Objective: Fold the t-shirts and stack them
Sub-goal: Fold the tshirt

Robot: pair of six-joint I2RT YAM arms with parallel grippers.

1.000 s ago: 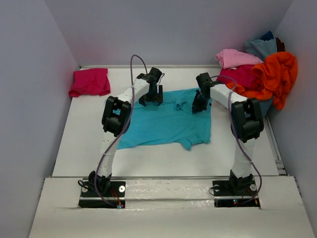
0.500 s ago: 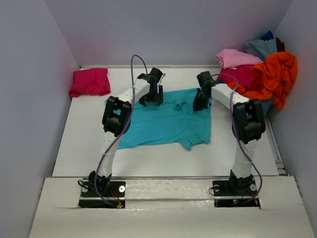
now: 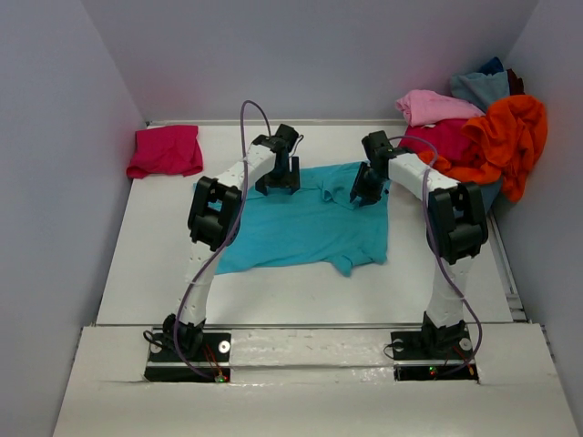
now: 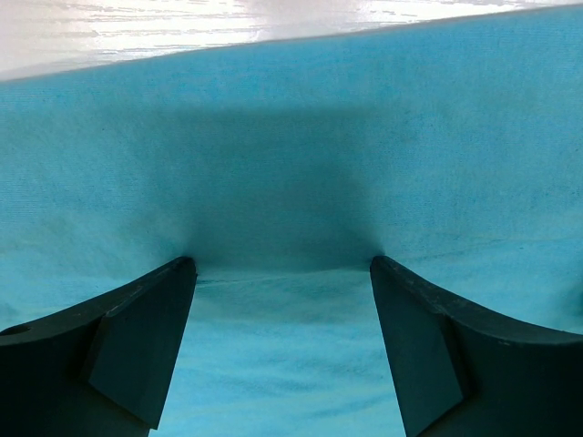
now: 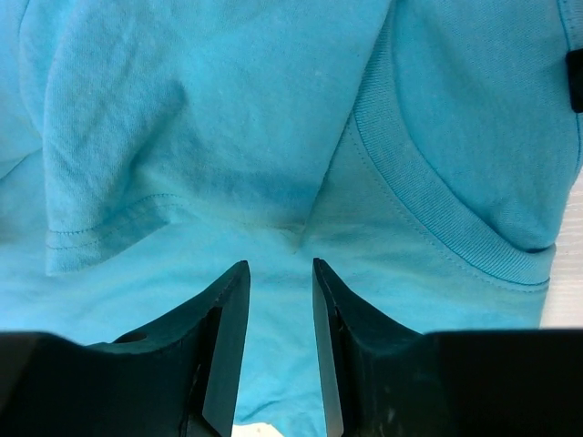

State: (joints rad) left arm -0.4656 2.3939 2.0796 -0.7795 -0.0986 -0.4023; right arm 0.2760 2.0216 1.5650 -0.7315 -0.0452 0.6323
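Turquoise shirt (image 3: 305, 228) lies spread mid-bench (image 3: 146, 264). Right jaws, pinched shut a moment ago, now stand slightly apart beside the collar (image 5: 437, 209), cloth released; left jaws gape wide, tips on fabric. Folding can likely begin.

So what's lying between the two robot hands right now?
Only cloth of the turquoise t-shirt spread on the table fills the stretch between the left hand and the right hand; the top view shows it.

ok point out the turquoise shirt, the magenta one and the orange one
turquoise shirt (image 3: 301, 228), top view, middle of its spread-out body
magenta shirt (image 3: 166, 150), top view, centre of the folded bundle
orange shirt (image 3: 510, 137), top view, middle of its bunched cloth
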